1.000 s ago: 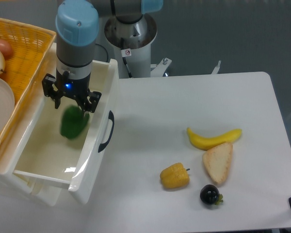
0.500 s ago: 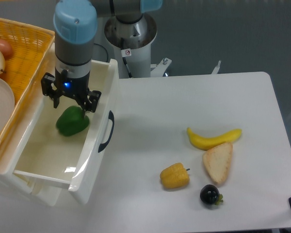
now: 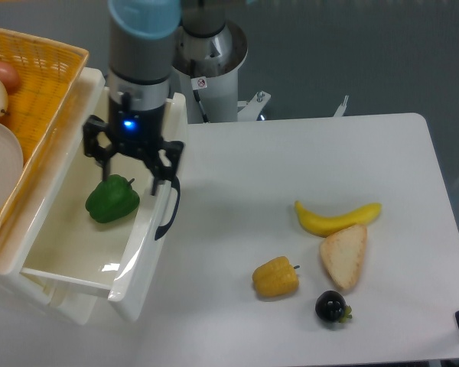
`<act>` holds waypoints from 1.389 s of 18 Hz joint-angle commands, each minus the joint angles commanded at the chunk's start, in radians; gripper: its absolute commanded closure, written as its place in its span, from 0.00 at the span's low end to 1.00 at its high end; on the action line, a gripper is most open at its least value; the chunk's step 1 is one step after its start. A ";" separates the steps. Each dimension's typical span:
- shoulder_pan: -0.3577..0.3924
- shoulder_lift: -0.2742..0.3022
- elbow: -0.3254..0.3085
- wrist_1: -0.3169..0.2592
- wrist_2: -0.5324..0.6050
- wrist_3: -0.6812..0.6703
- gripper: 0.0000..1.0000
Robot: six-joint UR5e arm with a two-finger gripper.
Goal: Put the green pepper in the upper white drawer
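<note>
Green pepper (image 3: 112,202): glossy, lobed, stem uppermost, lying on the floor of the upper white drawer (image 3: 76,252) toward its back end, free of any grip; judged to be resting under its own weight and so delivered where the task wants it. Gripper (image 3: 131,162): jaws spread wide and holding nothing, poised above the drawer's right wall and black curved handle (image 3: 169,208); the pepper sits below and to the left of the gap between the fingers, close to the left finger but apparently not touching it, though the overhead angle leaves that uncertain. The open, offset stance reads as a release made, with the tool placed clear of the fruit. Drawer: pulled out toward the right, which is what exposes its deep interior for loading. Orange woven basket (image 3: 46,92): directly beside the drawer on the left, holding pale items partly cut off by the frame edge. White table (image 3: 291,153): well apart to the right lie a banana (image 3: 336,219), a slice of bread (image 3: 344,257), a yellow pepper-like item (image 3: 275,278) and a small dark fruit (image 3: 332,306), grouped together.
</note>
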 joint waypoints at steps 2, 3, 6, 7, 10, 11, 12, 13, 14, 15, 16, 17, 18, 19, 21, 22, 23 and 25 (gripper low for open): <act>0.045 -0.003 0.000 0.006 0.000 0.041 0.00; 0.069 -0.005 0.000 0.014 0.000 0.063 0.00; 0.117 -0.017 0.000 0.026 0.046 0.147 0.00; 0.130 -0.023 -0.011 0.035 0.086 0.169 0.00; 0.167 -0.057 -0.014 0.037 0.136 0.270 0.00; 0.181 -0.075 -0.014 0.041 0.159 0.301 0.00; 0.186 -0.092 -0.014 0.041 0.197 0.342 0.00; 0.190 -0.103 -0.012 0.040 0.246 0.392 0.00; 0.200 -0.121 -0.014 0.038 0.294 0.448 0.00; 0.203 -0.139 -0.015 0.038 0.328 0.500 0.00; 0.207 -0.152 -0.017 0.038 0.348 0.553 0.00; 0.216 -0.159 -0.017 0.037 0.357 0.606 0.00; 0.232 -0.169 -0.017 0.037 0.357 0.661 0.00; 0.241 -0.178 -0.018 0.035 0.359 0.707 0.00; 0.255 -0.193 -0.021 0.029 0.357 0.764 0.00; 0.256 -0.204 -0.031 0.031 0.357 0.787 0.00; 0.256 -0.215 -0.034 0.031 0.357 0.813 0.00; 0.269 -0.235 -0.034 0.028 0.359 0.861 0.00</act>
